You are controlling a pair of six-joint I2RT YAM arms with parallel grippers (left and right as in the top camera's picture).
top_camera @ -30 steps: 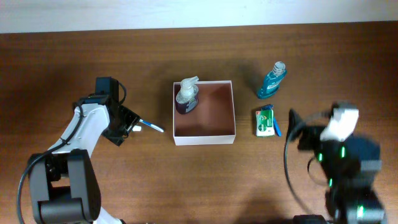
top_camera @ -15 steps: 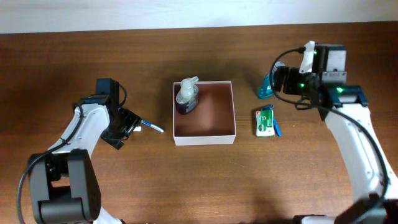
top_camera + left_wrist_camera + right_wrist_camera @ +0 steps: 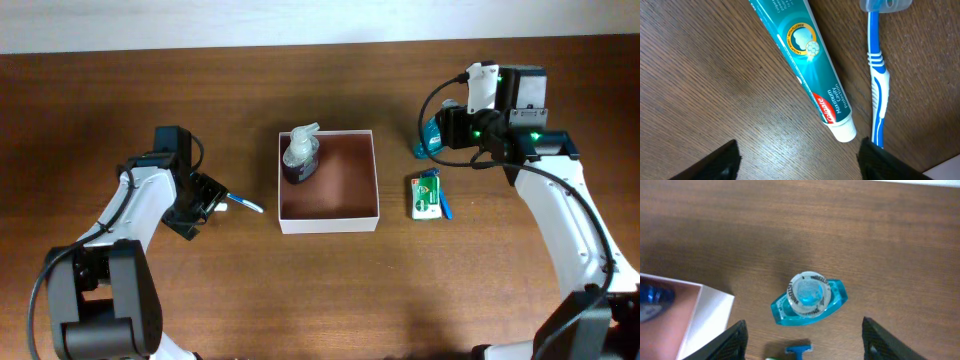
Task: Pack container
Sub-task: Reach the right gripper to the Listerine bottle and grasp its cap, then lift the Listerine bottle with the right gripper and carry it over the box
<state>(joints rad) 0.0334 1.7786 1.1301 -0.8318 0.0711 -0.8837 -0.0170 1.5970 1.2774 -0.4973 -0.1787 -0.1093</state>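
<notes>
overhead view: the container (image 3: 329,222) sits mid-table with a soap pump bottle (image 3: 300,156) in its far-left corner. the left gripper (image 3: 799,149) is spread wide and holds nothing, over a colgate toothpaste tube (image 3: 807,60) and a blue toothbrush (image 3: 878,85) lying side by side on the table (image 3: 700,75), left of the container. the right gripper (image 3: 804,326) is also spread wide and empty, at an upright listerine mouthwash bottle (image 3: 809,299) without touching it, right of the container's far-right corner.

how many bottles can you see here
2. A pump bottle is in the container's far-left corner; a teal mouthwash bottle stands outside, to its right. None seems hidden.
</notes>
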